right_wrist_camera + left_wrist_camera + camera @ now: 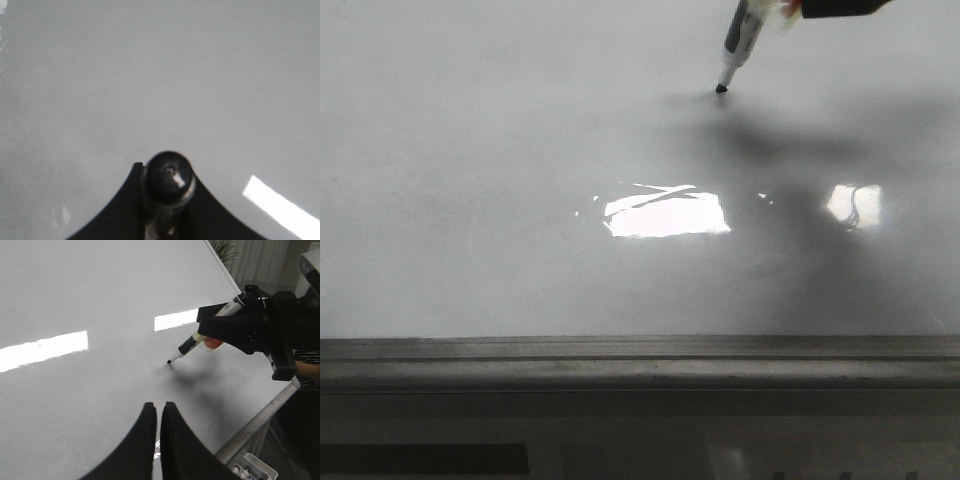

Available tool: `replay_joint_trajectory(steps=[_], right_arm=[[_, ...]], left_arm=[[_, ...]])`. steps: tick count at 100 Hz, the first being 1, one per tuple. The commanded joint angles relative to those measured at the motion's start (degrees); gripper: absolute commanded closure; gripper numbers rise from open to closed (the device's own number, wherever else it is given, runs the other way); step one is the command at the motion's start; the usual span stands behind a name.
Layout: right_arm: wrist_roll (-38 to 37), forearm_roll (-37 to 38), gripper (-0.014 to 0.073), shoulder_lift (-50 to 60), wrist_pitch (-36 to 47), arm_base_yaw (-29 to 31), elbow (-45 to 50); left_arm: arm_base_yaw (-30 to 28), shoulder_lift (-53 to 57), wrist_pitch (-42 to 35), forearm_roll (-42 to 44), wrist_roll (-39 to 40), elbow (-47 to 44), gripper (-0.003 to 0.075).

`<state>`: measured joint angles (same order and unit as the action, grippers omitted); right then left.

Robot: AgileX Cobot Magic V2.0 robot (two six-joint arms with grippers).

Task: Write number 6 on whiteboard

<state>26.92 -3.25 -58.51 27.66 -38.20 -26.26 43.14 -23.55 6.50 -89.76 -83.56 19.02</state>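
On the whiteboard, far from its grey edge strip, I had the marker tip touching, tilted, with no stroke of the 6 visible. My right gripper clamped the marker; my left gripper hovered nearby, fingers together.

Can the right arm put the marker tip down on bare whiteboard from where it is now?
Probably yes. The right gripper holds the marker with its tip at the whiteboard, apparently touching; nothing lies around it, and the left gripper sits apart, shut.
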Motion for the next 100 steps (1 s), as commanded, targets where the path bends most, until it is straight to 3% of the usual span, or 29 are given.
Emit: replay_joint_trajectory(steps=[1, 29, 48, 71, 100], right_arm=[[-1.21, -0.82, 0.0646, -0.12, -2.45, -0.64, -1.46], [-2.97, -1.05, 0.0665, 0.71, -15.58, -8.38, -1.46], [-2.97, -2.60, 0.0665, 5.74, -25.79, -7.62, -1.46], [-2.73, -2.60, 0.0665, 9.84, -23.96, -1.64, -3.55], [-2.73, -2.60, 0.0665, 2.26, -20.56, -5.23, -7.32]], left_arm=[[0.14, -0.34, 0.44, -0.94, 0.70, 1.46, 0.0741], [0.14, -0.34, 0.44, -0.94, 0.70, 1.46, 0.0741], [0.14, -0.34, 0.55, -0.94, 0.70, 1.46, 0.0741], [0.14, -0.34, 0.55, -0.94, 0.70, 1.46, 0.0741], [0.14, -0.34, 0.55, -0.94, 0.70, 1.46, 0.0741]])
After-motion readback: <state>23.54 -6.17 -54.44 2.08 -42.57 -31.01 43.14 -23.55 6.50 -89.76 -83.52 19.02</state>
